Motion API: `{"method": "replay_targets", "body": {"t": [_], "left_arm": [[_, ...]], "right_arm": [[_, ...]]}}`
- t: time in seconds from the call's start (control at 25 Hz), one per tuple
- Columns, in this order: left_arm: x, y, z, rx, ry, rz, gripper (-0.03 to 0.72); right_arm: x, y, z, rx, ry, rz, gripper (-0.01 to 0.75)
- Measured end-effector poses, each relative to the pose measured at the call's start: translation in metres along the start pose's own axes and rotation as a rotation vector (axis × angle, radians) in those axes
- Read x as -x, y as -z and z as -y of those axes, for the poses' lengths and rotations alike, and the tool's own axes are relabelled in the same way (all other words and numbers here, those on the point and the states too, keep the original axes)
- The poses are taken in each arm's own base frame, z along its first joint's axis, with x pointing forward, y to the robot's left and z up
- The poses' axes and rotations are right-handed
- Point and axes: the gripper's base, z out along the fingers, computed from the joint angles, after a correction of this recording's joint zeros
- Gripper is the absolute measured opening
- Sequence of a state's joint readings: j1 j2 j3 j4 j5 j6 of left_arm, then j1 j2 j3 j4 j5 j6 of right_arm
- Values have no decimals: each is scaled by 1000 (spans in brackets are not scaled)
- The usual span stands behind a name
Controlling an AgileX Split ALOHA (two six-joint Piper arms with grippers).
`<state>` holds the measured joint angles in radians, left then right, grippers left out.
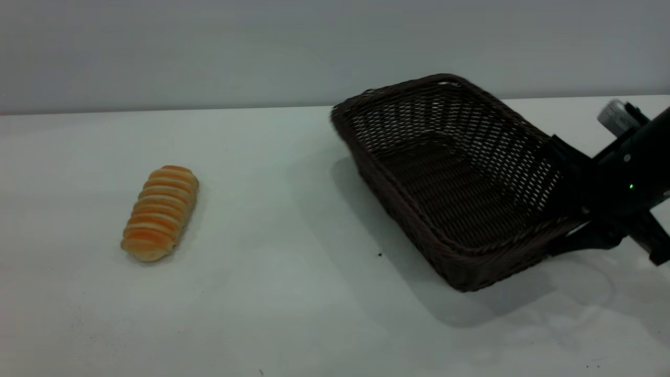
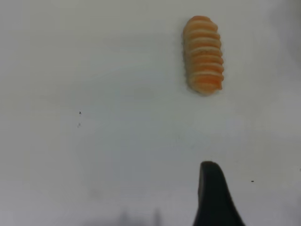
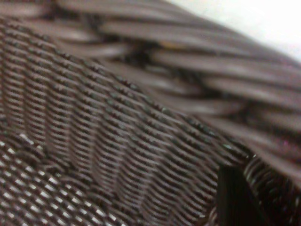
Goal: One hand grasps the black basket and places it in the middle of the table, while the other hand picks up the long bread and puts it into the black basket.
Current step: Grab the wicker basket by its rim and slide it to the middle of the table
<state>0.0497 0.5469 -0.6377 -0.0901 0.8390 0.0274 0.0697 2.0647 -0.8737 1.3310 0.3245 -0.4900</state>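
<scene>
Tilting up off the table (image 1: 293, 314), the basket (image 1: 445, 178) hangs at the right side, its far end raised and its near corner low, casting a shadow underneath. The right gripper (image 1: 568, 207) is clamped on the basket's right-hand wall, one finger inside and one outside; the right wrist view shows only close weave and braided rim (image 3: 197, 61). Well apart to the left, the bread (image 1: 159, 212) lies flat on the table. The left gripper (image 2: 214, 197) hovers near the bread, only one dark fingertip visible, so whether it is open or closed cannot be told.
</scene>
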Motion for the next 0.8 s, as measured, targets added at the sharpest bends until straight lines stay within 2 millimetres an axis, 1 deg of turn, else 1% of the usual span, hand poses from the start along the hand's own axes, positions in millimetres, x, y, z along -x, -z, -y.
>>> {"method": "replay_targets", "body": {"t": [0.16, 0.28, 0.36, 0.48, 0.64, 0.8], "left_arm": [[0, 0, 0, 0, 0, -5, 468], [-1, 0, 0, 0, 0, -15, 468], [-2, 0, 0, -1, 0, -22, 468], [-2, 0, 0, -1, 0, -26, 468], [-3, 0, 0, -1, 0, -29, 468], [-3, 0, 0, -1, 0, -30, 468]], "right_arm": [[-2, 22, -14, 48, 182, -8, 256], [-4, 27, -21, 53, 338, -79, 256], [-7, 26, -25, 38, 436, -142, 256], [-13, 23, -40, 12, 580, -227, 256], [-20, 13, -70, -17, 722, -303, 256], [-29, -4, -100, -54, 852, -360, 256]]}}
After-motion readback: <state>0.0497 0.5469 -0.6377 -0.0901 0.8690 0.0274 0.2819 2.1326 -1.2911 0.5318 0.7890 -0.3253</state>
